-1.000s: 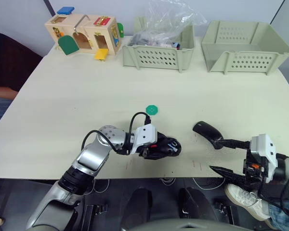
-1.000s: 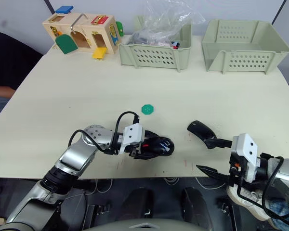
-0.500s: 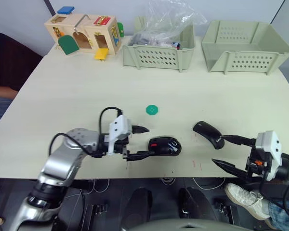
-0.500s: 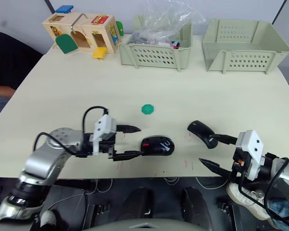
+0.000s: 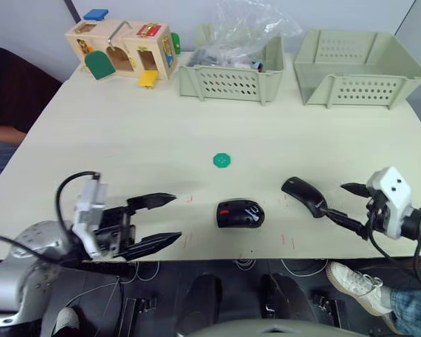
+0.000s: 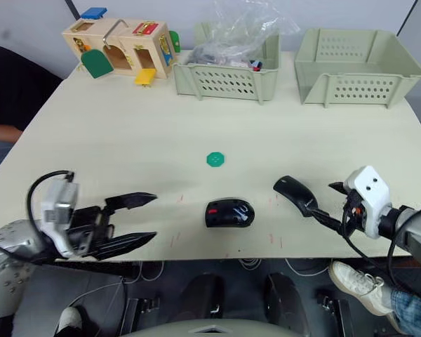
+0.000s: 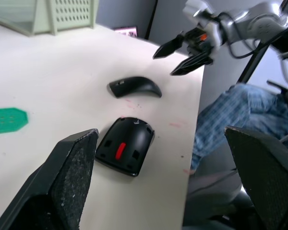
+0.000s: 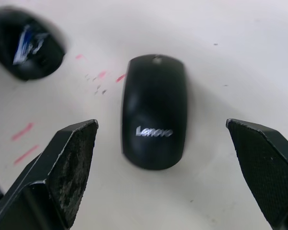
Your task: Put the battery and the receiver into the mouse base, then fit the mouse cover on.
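Note:
The mouse base [image 5: 240, 213] lies near the table's front edge, hollow side up, with a red patch showing. A white and blue piece in its hollow looks like the battery [image 8: 26, 40]. The glossy black mouse cover [image 5: 303, 195] rests on the table to the right of the base. My left gripper [image 5: 175, 217] is open and empty, a short way left of the base. My right gripper [image 5: 335, 200] is open just right of the cover, its fingers spread wide on either side of the cover's end. The receiver is hidden or out of view.
A flat green disc [image 5: 222, 161] lies behind the base. At the back stand two pale green baskets [image 5: 231, 81] [image 5: 351, 70], one holding a plastic bag, and a wooden toy box [image 5: 123, 49]. A person's shoe [image 5: 354, 284] is below the front right edge.
My left gripper has let go of the mouse base, opened, and drawn back to the left. The right gripper has moved up from the table's front edge to the cover's right end.

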Action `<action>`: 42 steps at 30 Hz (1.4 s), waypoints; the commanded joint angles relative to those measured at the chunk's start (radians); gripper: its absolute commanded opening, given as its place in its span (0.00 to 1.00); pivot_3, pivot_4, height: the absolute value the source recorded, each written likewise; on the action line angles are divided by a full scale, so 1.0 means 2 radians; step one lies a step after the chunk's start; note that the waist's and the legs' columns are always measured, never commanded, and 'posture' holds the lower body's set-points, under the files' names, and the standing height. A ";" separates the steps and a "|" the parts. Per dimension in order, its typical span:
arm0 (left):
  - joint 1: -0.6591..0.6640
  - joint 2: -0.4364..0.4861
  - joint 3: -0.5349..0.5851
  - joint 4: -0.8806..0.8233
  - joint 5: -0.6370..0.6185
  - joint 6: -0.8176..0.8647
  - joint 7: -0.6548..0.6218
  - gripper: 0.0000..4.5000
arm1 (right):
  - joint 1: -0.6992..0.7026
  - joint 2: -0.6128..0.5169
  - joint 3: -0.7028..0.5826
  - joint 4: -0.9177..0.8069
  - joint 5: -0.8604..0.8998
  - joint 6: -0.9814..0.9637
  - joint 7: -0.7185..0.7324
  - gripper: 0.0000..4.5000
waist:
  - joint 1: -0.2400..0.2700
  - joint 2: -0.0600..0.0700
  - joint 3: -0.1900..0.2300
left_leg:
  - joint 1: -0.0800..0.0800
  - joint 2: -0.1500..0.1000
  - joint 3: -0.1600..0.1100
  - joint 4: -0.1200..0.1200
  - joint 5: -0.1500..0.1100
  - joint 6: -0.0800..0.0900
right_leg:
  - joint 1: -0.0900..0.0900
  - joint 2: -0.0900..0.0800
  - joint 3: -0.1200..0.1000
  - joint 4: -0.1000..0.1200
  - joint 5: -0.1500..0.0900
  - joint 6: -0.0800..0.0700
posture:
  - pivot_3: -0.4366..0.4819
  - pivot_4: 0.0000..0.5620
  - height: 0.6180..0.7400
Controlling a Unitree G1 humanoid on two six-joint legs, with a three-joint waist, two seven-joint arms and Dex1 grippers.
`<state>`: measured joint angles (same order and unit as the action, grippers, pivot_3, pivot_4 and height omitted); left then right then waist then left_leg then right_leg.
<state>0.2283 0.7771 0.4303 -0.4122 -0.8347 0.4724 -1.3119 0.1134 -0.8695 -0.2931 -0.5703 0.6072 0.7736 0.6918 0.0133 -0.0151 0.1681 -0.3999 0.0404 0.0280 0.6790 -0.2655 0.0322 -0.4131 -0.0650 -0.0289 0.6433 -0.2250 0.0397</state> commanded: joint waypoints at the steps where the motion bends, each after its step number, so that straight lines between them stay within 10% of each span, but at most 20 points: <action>1: 0.016 -0.004 0.024 -0.012 -0.016 -0.011 -0.003 0.99 | -0.012 0.004 -0.003 -0.005 0.007 0.015 -0.009 1.00 | 0.002 0.000 0.000 | 0.000 0.000 0.000 0.000 0.000 0.000 | 0.000 0.000 0.000 0.000 0.000 0.000 | 0.48 0.27 1.00; 42: 0.050 -0.029 0.008 0.020 0.027 -0.128 -0.034 0.99 | -0.076 0.025 0.080 0.053 -0.026 0.059 -0.004 1.00 | 0.000 0.000 0.000 | 0.000 0.000 0.001 0.000 0.000 0.000 | 0.000 0.000 0.000 0.000 0.000 0.000 | 0.48 0.27 1.00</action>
<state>0.3209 0.7185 0.4229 -0.3561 -0.7742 0.2327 -1.3843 -0.0283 -0.8110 -0.1280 -0.4530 0.5566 0.8975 0.6765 0.0141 -0.0156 0.1681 -0.4001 0.0407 0.0293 0.6781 -0.2655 0.0322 -0.4137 -0.0651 -0.0286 0.6423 -0.2253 0.0404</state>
